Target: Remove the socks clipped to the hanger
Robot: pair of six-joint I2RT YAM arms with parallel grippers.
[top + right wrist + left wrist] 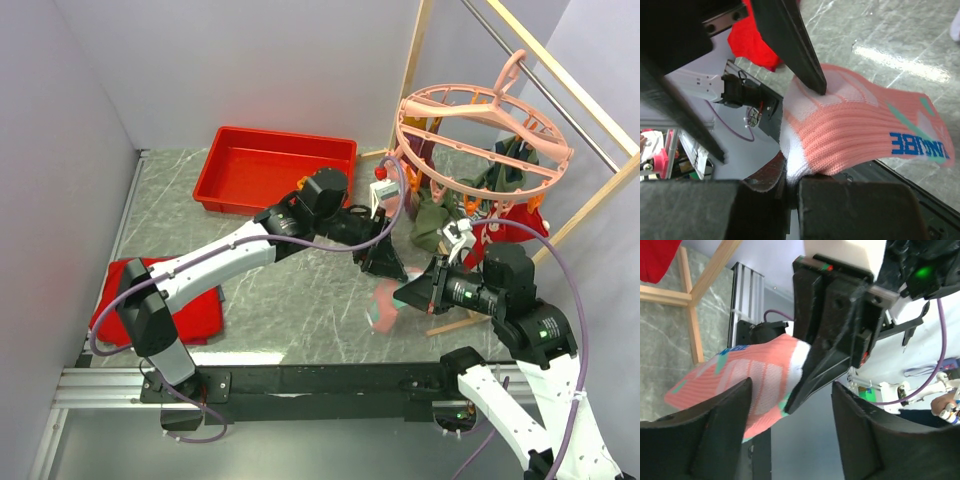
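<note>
Right gripper [790, 187]: clamped tight on the white edge of a pink knit sock with mint patches [860, 135].
Left gripper [790, 395]: fingers spread wide, straddling that sock.
Sock: between the arms, apart from the round pink plastic ring hanger [480, 130].

Sock [865, 135]: ribbed knit cloth, matt. Hanger [455, 95]: smooth pink plastic, slight gloss. Tray [290, 135]: glossy red plastic. Tabletop [300, 310]: marbled grey, sheen. Rail frame [695, 335]: bare wood, matt. Left gripper fingers [715, 430]: matt black.
</note>
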